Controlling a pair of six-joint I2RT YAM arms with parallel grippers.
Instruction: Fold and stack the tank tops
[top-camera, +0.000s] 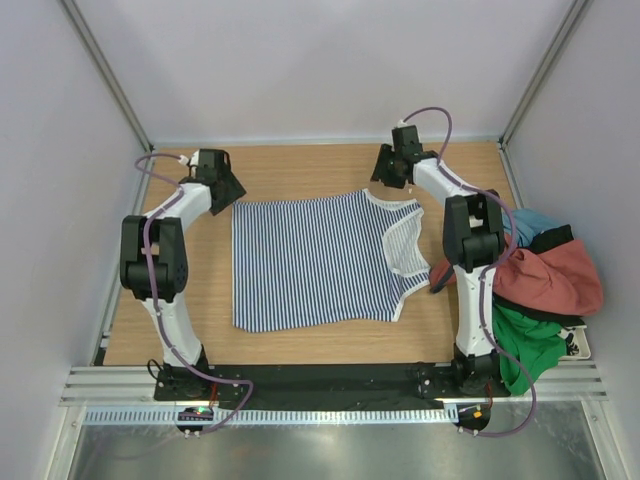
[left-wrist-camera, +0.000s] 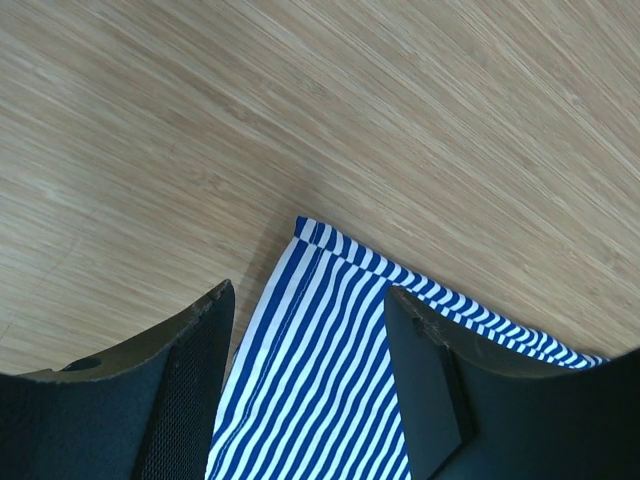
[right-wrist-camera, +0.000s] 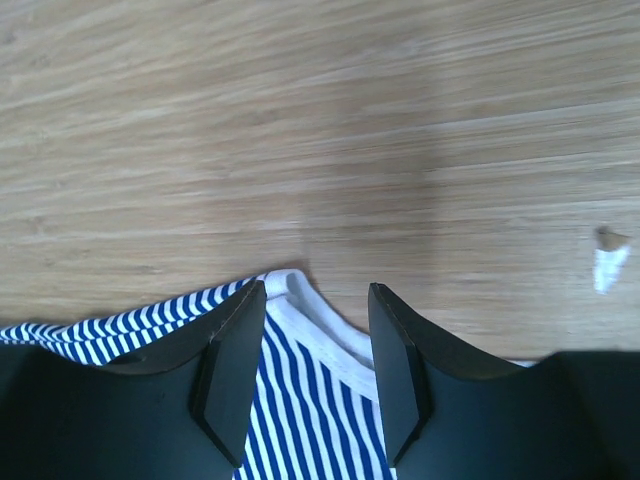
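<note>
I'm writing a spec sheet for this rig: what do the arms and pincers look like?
The left arm and right arm have white links, black joint housings and a looping lilac cable each. The left pincer and right pincer each have two black wedge-shaped fingers.

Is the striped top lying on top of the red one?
No, the striped top lies flat on the wooden table, while the red top sits in a heap of clothes at the right.
</note>
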